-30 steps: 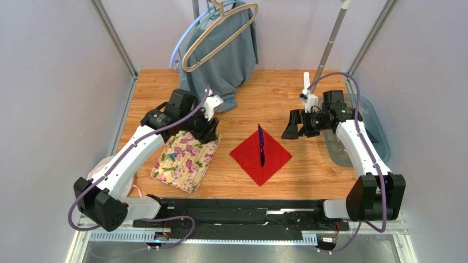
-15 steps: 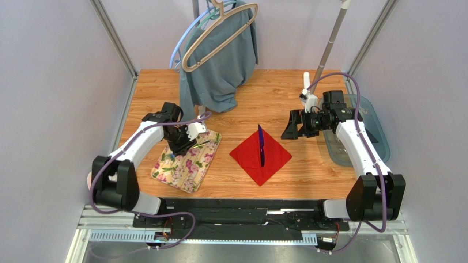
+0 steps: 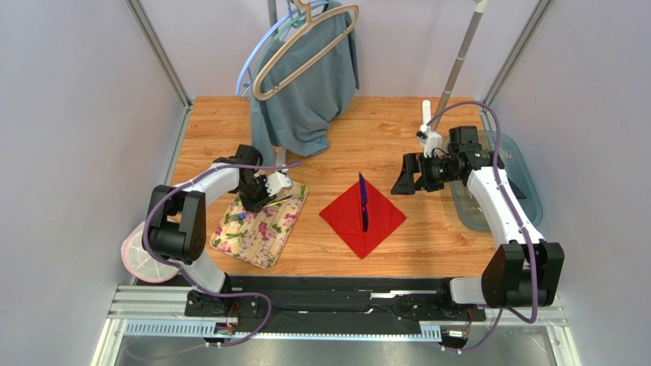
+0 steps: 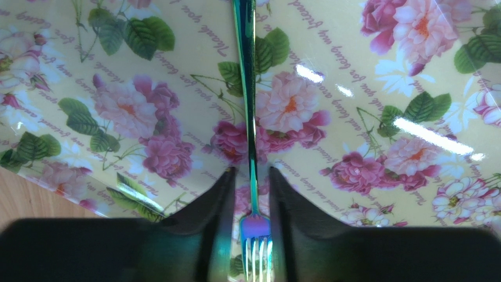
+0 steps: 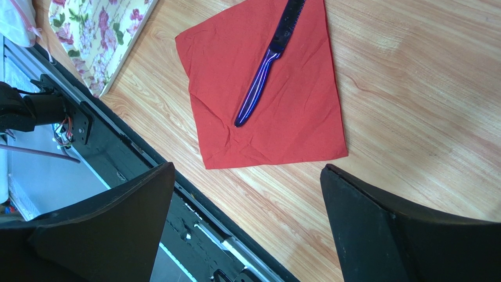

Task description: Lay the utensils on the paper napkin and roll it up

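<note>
While the left gripper (image 4: 251,173) sits low over the floral mat (image 4: 364,94), its two fingers (image 4: 220,194) stand narrow, one on each side of the green fork (image 4: 247,88) at the neck just above the tines. They do not pinch it yet. The fork's tines lie back between the fingers, and its handle runs straight out ahead of the fingertips across the mat's printed roses. Past the mat's edge, off to one side of the fingers, a strip of wooden table (image 4: 17,200) shows. The right gripper (image 5: 247,170) hangs above the table with its fingers (image 5: 117,217) spread wide and nothing between them. Ahead of those fingers the red paper napkin (image 5: 294,129) lies on the wood. A purple-blue knife (image 5: 264,76) rests on the napkin, handle end toward the fingers and blade pointing away. In the overhead view the napkin lies between the two grippers, nearer the right one and apart from the mat.
</note>
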Robot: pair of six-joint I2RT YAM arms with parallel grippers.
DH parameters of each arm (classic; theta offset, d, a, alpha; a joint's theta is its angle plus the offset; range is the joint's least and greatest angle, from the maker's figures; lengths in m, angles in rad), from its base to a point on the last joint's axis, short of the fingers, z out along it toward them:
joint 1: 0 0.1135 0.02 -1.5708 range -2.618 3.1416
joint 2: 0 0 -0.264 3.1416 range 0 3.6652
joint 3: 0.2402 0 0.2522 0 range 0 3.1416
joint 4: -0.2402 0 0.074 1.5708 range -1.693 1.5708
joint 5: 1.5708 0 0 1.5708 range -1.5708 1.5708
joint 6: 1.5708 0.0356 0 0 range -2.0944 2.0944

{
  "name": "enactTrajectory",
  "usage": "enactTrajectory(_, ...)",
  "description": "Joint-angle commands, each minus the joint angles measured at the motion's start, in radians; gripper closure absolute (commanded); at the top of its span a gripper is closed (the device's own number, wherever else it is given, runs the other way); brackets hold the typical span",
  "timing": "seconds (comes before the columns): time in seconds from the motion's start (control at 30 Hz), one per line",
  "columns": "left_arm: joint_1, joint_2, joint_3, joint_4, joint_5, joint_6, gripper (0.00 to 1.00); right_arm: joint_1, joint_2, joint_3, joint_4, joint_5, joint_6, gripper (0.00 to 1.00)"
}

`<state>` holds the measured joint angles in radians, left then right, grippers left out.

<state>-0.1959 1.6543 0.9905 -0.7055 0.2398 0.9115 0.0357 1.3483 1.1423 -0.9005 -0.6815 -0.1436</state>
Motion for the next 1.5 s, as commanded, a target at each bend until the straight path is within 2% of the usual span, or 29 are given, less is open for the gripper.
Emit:
enactTrajectory(0.0, 0.004, 0.007, -0.052, 0.044, -0.019, 0.052, 0.75, -0.003, -0.017, 0.000, 0.006, 0.002, -0.017, 0.00)
enactTrajectory(0.07, -0.002, -0.023, -0.059, 0.034, -0.014, 0.052, 0.87, -0.003, -0.014, 0.002, 0.008, -0.001, -0.016, 0.00)
enactTrajectory(0.17, -0.043, -0.095, -0.052, -0.044, 0.003, 0.062, 0.99, -0.003, -0.012, 0.004, 0.008, -0.009, -0.013, 0.00)
enactTrajectory(0.2, -0.062, -0.117, -0.050, -0.070, 0.007, 0.072, 1.00, -0.003, -0.009, 0.005, 0.008, -0.010, -0.011, 0.00)
enactTrajectory(0.33, -0.167, -0.252, -0.033, -0.216, 0.030, 0.133, 1.00, -0.003, -0.005, 0.007, 0.009, -0.020, -0.008, 0.00)
enactTrajectory(0.47, -0.286, -0.408, 0.016, -0.340, 0.122, 0.235, 1.00, -0.003, 0.000, 0.007, 0.014, -0.041, 0.001, 0.00)
enactTrajectory(0.53, -0.362, -0.458, 0.034, -0.347, 0.148, 0.292, 1.00, -0.003, 0.003, 0.004, 0.026, -0.059, 0.018, 0.00)
enactTrajectory(0.67, -0.499, -0.566, 0.034, -0.306, 0.179, 0.528, 1.00, 0.003, 0.021, 0.002, 0.035, -0.200, 0.050, 0.01)
enactTrajectory(0.73, -0.563, -0.585, 0.030, -0.272, 0.178, 0.593, 1.00, 0.029, 0.047, 0.016, 0.020, -0.255, 0.059, 0.05)
enactTrajectory(0.87, -0.622, -0.550, 0.040, -0.229, 0.171, 0.804, 1.00, 0.108, 0.081, 0.056, 0.018, -0.343, 0.081, 0.13)
enactTrajectory(0.97, -0.634, -0.507, 0.036, -0.152, 0.180, 0.927, 1.00, 0.182, 0.109, 0.073, 0.032, -0.320, 0.098, 0.18)
enactTrajectory(1.03, -0.634, -0.469, 0.025, -0.103, 0.190, 1.006, 1.00, 0.188, 0.124, 0.074, 0.041, -0.305, 0.107, 0.18)
enactTrajectory(1.07, -0.634, -0.450, 0.023, -0.051, 0.194, 1.085, 1.00, 0.184, 0.141, 0.076, 0.041, -0.291, 0.111, 0.18)
enactTrajectory(1.13, -0.632, -0.379, 0.049, -0.002, 0.202, 1.150, 1.00, 0.181, 0.149, 0.080, 0.037, -0.233, 0.110, 0.18)
enactTrajectory(1.2, -0.614, -0.312, 0.100, -0.018, 0.240, 1.245, 1.00, 0.159, 0.149, 0.080, 0.037, -0.204, 0.105, 0.18)
enactTrajectory(1.27, -0.579, -0.208, 0.190, -0.083, 0.350, 1.429, 1.00, 0.126, 0.153, 0.085, 0.023, -0.176, 0.096, 0.17)
enactTrajectory(1.37, -0.527, -0.079, 0.234, -0.003, 0.427, 1.614, 1.00, 0.061, 0.167, 0.099, -0.018, -0.165, 0.075, 0.16)
enactTrajectory(1.47, -0.505, 0.051, 0.322, -0.008, 0.478, 1.719, 1.00, 0.006, 0.164, 0.096, -0.037, -0.167, 0.065, 0.16)
